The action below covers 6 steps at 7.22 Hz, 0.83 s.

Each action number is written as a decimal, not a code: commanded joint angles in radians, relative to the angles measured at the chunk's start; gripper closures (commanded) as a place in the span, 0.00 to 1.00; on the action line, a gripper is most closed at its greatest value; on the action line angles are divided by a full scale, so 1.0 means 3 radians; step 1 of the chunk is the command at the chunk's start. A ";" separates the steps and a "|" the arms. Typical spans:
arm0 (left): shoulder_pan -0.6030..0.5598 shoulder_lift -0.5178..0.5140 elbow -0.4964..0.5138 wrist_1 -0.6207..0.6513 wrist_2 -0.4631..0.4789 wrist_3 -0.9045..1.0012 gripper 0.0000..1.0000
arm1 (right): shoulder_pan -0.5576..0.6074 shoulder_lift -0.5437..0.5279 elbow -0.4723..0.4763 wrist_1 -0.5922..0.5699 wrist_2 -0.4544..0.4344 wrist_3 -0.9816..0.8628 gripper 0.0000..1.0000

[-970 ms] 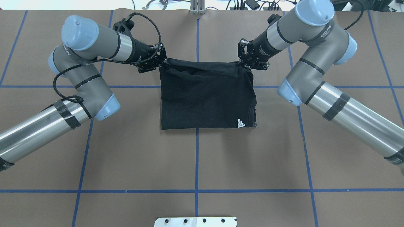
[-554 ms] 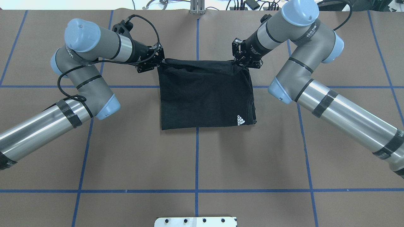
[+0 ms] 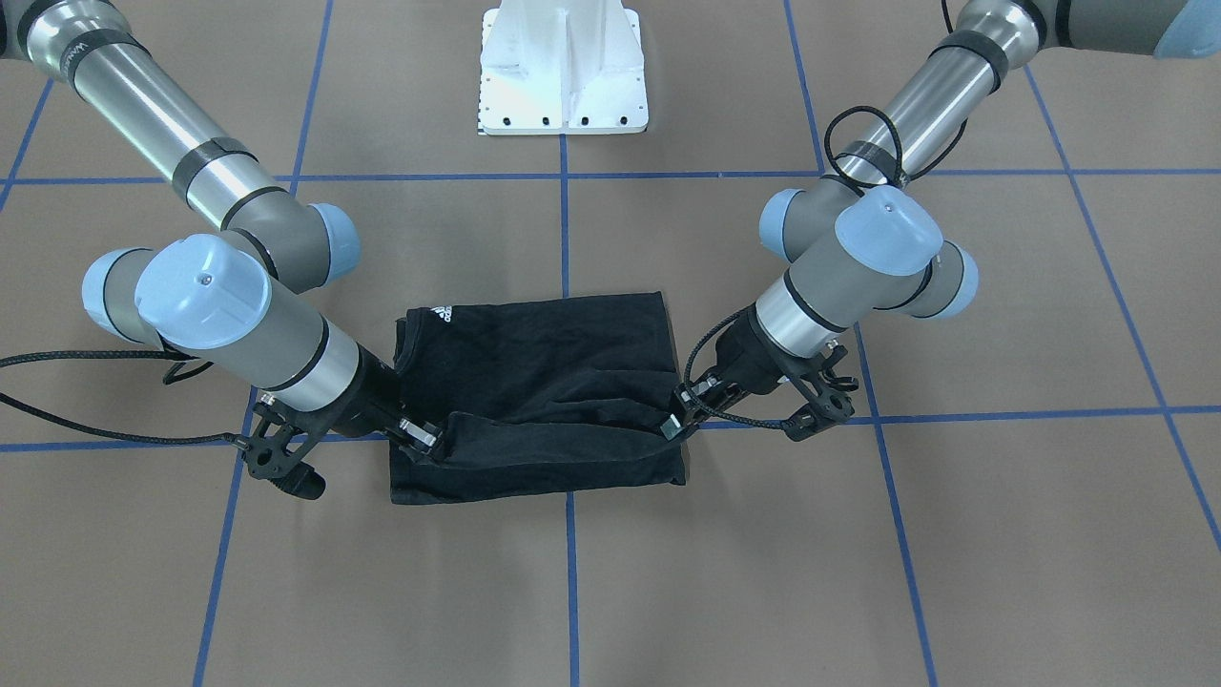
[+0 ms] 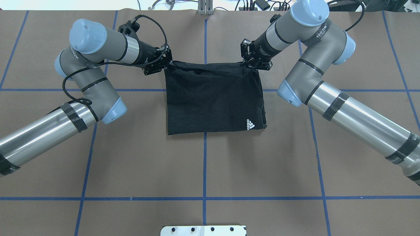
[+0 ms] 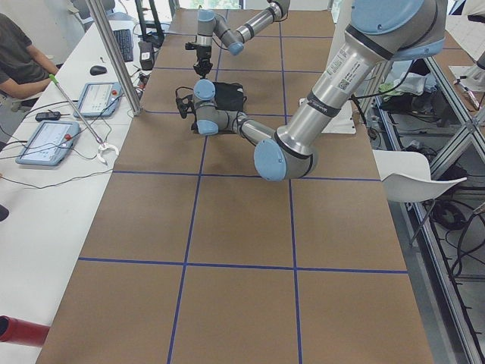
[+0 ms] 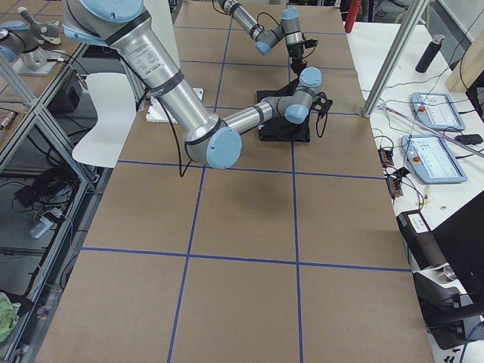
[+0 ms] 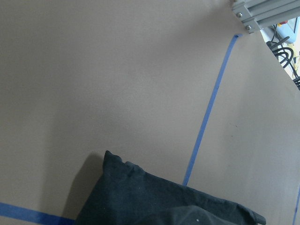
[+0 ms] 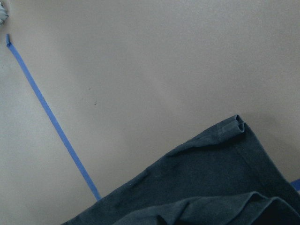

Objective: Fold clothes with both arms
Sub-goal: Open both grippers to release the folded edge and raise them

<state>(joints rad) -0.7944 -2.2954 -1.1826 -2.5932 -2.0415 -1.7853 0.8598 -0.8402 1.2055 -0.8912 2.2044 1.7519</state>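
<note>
Left gripper (image 4: pixel 168 64): I see its fingers pressed together on the black T-shirt (image 4: pixel 213 98), pinching the corner of the shirt's edge farthest from the robot. Right gripper (image 4: pixel 245 64): its fingers likewise pinch the opposite corner of that same edge. In the front-facing view the left gripper (image 3: pixel 675 426) and right gripper (image 3: pixel 426 437) each grip cloth, and a taut ridge of fabric runs straight from one pair of fingers to the other.

The T-shirt (image 3: pixel 544 382) is folded into a rough rectangle and lies on the brown table (image 4: pixel 131 157) between the two grippers. From the fingers it spreads back toward the robot's white base (image 3: pixel 563 67). The white logo (image 4: pixel 250 125) sits on the corner nearest the robot on the right gripper's side, well apart from both pairs of fingers.

A blue tape line (image 4: pixel 204 164) passes under the shirt midway between the grippers.

Both wrist views show only a folded shirt corner (image 8: pixel 236 125) resting on the table; my fingers are out of frame there.
</note>
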 commanded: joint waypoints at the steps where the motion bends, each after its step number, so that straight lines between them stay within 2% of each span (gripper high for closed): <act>1: -0.0001 -0.0115 0.0056 0.0023 0.0090 0.0004 0.00 | 0.0023 -0.0002 0.0001 0.0000 -0.0005 0.0000 0.01; 4: -0.0179 -0.0095 0.0092 0.0059 0.0050 0.0146 0.00 | 0.0074 0.0166 0.0001 -0.0036 0.0025 0.0056 0.00; 6: -0.0312 -0.0014 0.0081 0.0094 -0.0137 0.0163 0.00 | -0.0155 0.0264 0.0011 -0.0275 0.0000 0.0000 0.00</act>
<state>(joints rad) -0.8606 -2.3153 -1.1564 -2.5714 -2.0454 -1.7420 0.8527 -0.7781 1.2071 -0.9359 2.2096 1.7597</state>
